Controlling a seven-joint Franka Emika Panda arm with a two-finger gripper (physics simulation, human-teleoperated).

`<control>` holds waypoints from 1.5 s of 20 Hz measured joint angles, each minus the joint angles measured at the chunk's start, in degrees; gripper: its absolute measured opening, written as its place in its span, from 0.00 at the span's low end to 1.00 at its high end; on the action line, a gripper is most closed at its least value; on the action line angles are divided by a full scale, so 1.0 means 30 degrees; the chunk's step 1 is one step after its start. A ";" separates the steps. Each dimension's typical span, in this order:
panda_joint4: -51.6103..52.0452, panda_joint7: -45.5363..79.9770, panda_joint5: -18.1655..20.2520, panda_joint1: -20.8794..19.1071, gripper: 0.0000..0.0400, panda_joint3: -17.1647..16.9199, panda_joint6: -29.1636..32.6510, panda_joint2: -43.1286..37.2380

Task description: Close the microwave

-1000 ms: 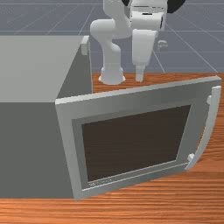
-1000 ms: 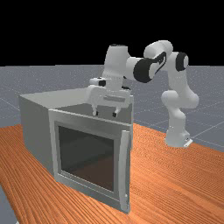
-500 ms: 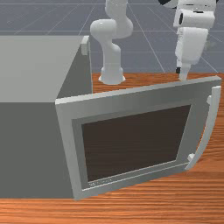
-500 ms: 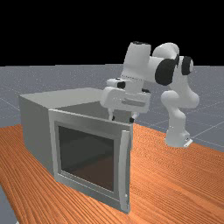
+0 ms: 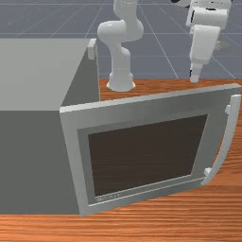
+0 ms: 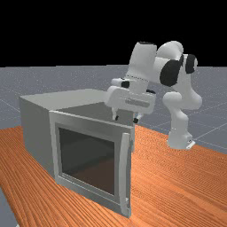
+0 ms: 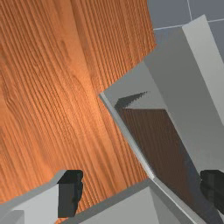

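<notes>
While the microwave's box (image 5: 35,75) sits just as it did half a second ago, its door (image 5: 72,151) has swung a touch wider, the free edge now a bit farther toward the front view's right. The pincer (image 6: 126,119) has risen a little since then and eased back toward the front view's left; a second ago it was much closer to the box. Its two fingers (image 7: 70,194) stand wide apart, clamped on nothing.

The open door is in front of the pincer as the front view looks, its top edge just below the fingertips there. It looks as if the fingers are clear of it, though contact is hard to judge from these angles. The box lies off from the pincer toward the front view's left, and the handle (image 5: 230,139) is beyond it toward the right, on the door's outer face.

Counting up: one microwave, one door with one dark window (image 5: 146,156) and one handle, one arm (image 6: 179,104) whose foot is well apart from the pincer, and one wooden table (image 5: 142,231) below it
</notes>
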 joint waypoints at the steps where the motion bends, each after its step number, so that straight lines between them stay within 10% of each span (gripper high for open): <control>1: -0.1625 0.0675 -0.0730 0.0165 1.00 -0.0227 0.2126 -0.0773; 3: -0.4022 0.4619 -0.4890 0.1166 1.00 -0.1847 0.6481 -0.1722; 5: -0.4382 0.4812 -0.5167 0.1101 1.00 -0.1855 0.6833 -0.2134; 8: -0.0785 0.0006 -0.0544 -0.0035 1.00 -0.0233 0.0815 -0.1125; 19: 1.0951 -0.1397 0.0027 -0.0508 1.00 -0.0303 -0.3533 0.5977; 30: 0.7037 -0.0900 -0.0029 -0.0589 1.00 -0.0261 -0.0539 0.5513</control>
